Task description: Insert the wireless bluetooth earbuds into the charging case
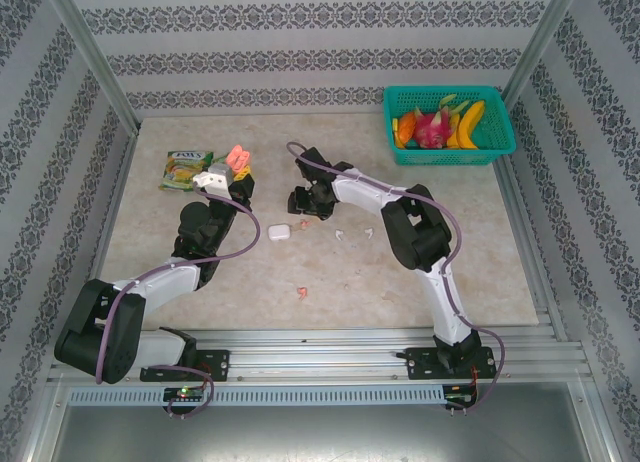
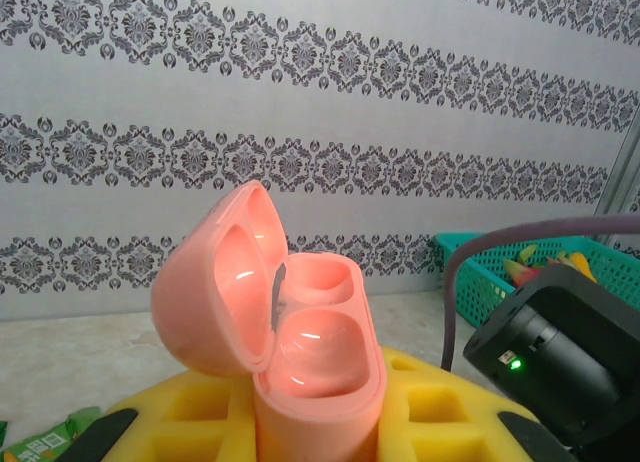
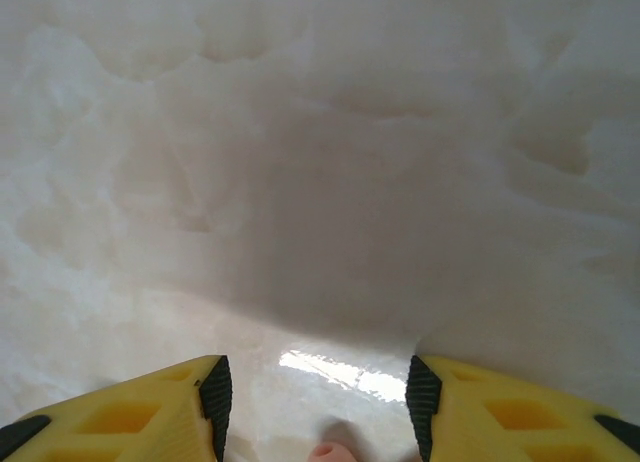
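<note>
Left gripper (image 1: 235, 177) is clamped on the pink case (image 1: 238, 159) and holds it upright off the table (image 1: 450, 262), at the far left near a green packet (image 1: 185, 169). In the left wrist view the gripper (image 2: 315, 427) has its yellow fingers (image 2: 180, 417) on both sides of the case's lower body. The pink case (image 2: 320, 362) has its lid swung open to the left, and both wells are empty.

Right gripper (image 1: 300, 204) is low over the table centre with its jaws about half wide. In the right wrist view the gripper (image 3: 315, 392) has its black pads (image 3: 218, 392) well apart with bare tabletop between them. A small pink tip (image 3: 325, 450) shows at the bottom edge between the pads. It touches neither pad, and what it is can't be told.

The white case (image 1: 278, 232) sits on the table just beside the right gripper. One white earbud (image 1: 342, 234) lies to its right and a second (image 1: 367, 232) lies near that one. A pink earbud (image 1: 300, 294) lies alone nearer the arm bases. A teal basket (image 1: 500, 147) of fruit sits at the far right corner.
</note>
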{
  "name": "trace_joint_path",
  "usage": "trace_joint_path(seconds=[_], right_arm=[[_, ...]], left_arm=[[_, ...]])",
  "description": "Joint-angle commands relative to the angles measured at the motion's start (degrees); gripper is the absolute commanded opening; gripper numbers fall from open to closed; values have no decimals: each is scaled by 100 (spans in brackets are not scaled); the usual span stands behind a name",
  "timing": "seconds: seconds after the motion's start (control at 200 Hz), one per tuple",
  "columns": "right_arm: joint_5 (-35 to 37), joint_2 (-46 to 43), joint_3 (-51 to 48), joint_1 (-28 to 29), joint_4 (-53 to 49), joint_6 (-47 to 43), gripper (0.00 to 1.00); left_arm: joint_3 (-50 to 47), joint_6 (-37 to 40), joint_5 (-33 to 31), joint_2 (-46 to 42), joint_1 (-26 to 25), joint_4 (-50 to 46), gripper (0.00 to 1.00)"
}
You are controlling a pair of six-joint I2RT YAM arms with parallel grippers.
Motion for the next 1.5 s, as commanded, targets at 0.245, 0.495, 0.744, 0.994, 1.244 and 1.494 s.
trace_joint_path(seconds=[0.245, 0.495, 0.744, 0.994, 1.244, 1.494], right_arm=[[-376, -947, -1373, 248, 515, 428, 51], [-123, -1551, -1927, 369, 602, 565, 51], [962, -1460, -1277, 361, -281, -173, 51], [989, -808, -504, 280, -704, -866, 51], [1101, -402, 18, 322, -1134, -1495, 51], [844, -174, 230, 374, -1129, -1996, 51]], left_arm=[[90, -124, 32, -43, 90, 55, 0], [85, -120, 24, -47, 79, 46, 0], [105, -84, 21, -95, 86, -22, 0], [122, -41, 7, -176, 87, -103, 0], [123, -41, 9, -216, 84, -147, 0], [127, -57, 24, -202, 86, -165, 0]])
